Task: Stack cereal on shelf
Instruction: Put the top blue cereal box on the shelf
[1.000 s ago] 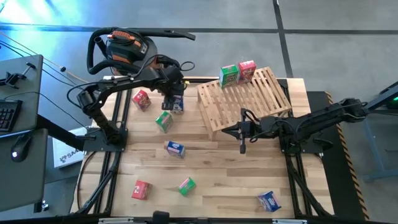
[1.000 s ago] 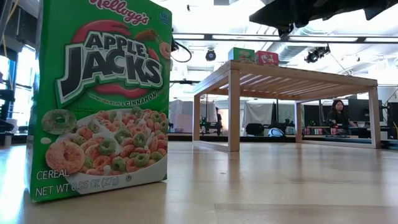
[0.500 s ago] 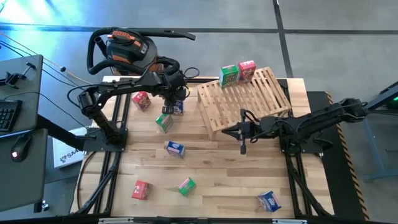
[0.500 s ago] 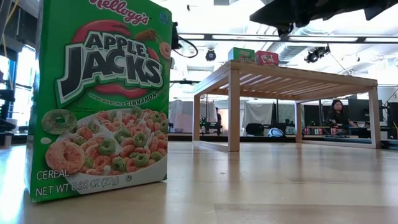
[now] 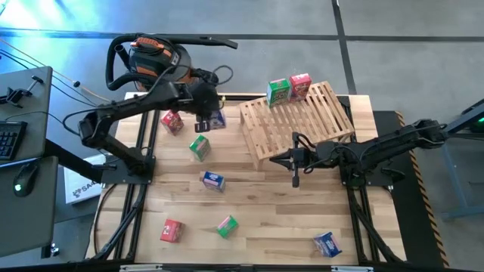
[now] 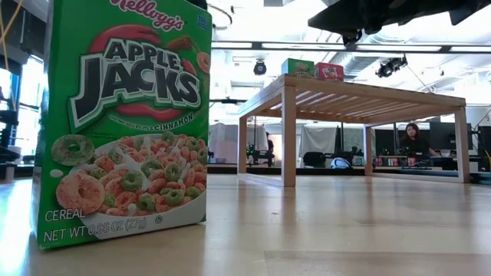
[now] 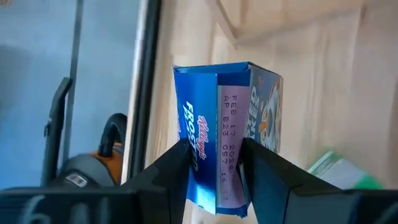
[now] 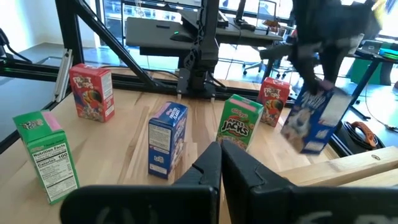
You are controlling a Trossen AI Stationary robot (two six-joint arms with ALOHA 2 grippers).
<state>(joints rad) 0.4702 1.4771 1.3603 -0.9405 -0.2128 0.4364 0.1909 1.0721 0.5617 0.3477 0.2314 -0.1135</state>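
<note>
My left gripper (image 5: 209, 115) hangs over the far left part of the table, shut on a blue cereal box (image 5: 218, 119), which the right wrist view shows tilted in the air (image 8: 314, 121). On the slatted wooden shelf (image 5: 299, 119) stand a green box (image 5: 279, 91) and a red box (image 5: 299, 85) at its far edge. A red (image 5: 172, 121), a green (image 5: 200, 146) and another blue box (image 5: 213, 180) stand on the table near the left gripper. My right gripper (image 5: 295, 172) waits shut, just off the shelf's near edge. My left gripper pinches the blue box between its two fingers (image 7: 177, 171), on two opposite faces near one end (image 7: 198, 158). The end flap with the printed date (image 7: 229, 146) faces the wrist. The fingers slant down from above. The box is lifted clear of the table and tilted.
Near the table's front edge stand a red box (image 5: 172, 230), a green box (image 5: 227, 225) and a blue box (image 5: 327, 243). The green box fills the left of the low view (image 6: 123, 123). An orange-and-black vacuum (image 5: 151, 57) sits beyond the far edge. A person (image 6: 415, 142) sits far behind.
My left gripper has risen with the blue box, which has come up off the table and now hangs clear and tilted. The gripper has turned a little as it rose. The left arm's elbow has swung toward the table's left edge.
</note>
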